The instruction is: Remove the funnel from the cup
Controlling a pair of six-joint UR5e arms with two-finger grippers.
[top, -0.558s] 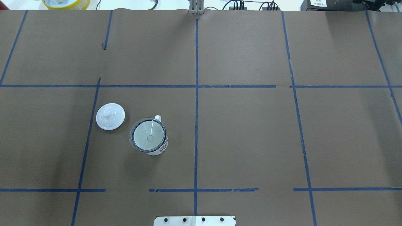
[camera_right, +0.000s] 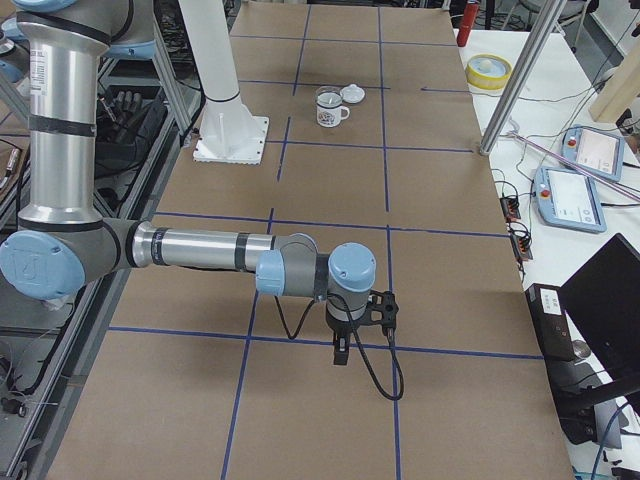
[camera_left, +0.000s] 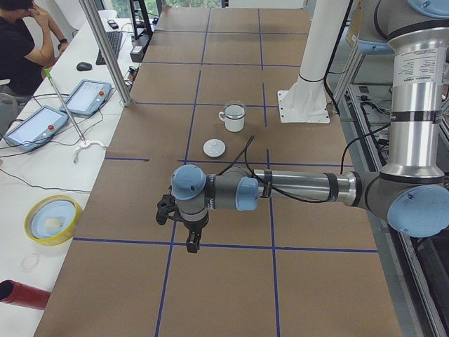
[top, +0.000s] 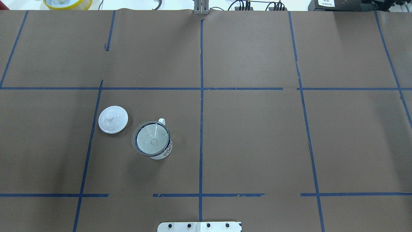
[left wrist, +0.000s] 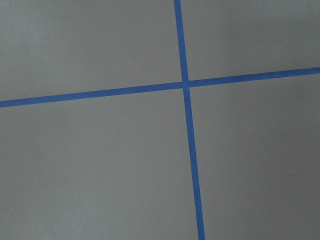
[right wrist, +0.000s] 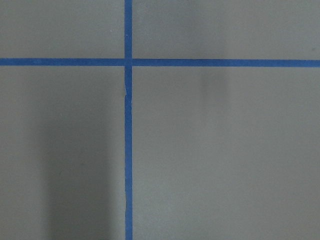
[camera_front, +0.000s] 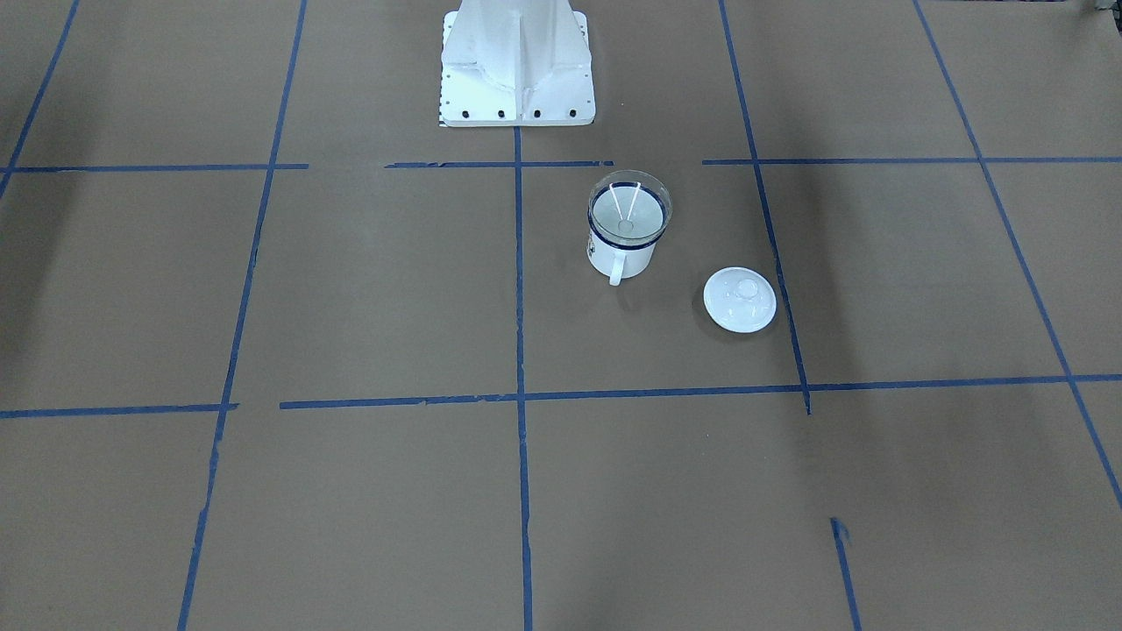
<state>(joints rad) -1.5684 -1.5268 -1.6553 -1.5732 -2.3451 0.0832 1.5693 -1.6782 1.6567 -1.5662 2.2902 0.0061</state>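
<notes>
The clear funnel (top: 151,139) sits upright in the white mug (top: 163,153) with the dark blue rim, on the robot's left half of the table. Both also show in the front view, funnel (camera_front: 628,209) in cup (camera_front: 618,258), handle toward the camera. My left gripper (camera_left: 191,240) shows only in the exterior left view, hanging over the table well away from the cup (camera_left: 233,121); I cannot tell if it is open. My right gripper (camera_right: 340,350) shows only in the exterior right view, far from the cup (camera_right: 328,112); I cannot tell its state. Both wrist views show only brown paper and blue tape.
A white round lid (top: 113,119) with a knob lies just left of the cup. The robot's white base (camera_front: 517,70) stands behind the cup. A yellow bowl (top: 67,3), tablets (camera_left: 84,97) and a seated person (camera_left: 21,42) are off the table's far edge.
</notes>
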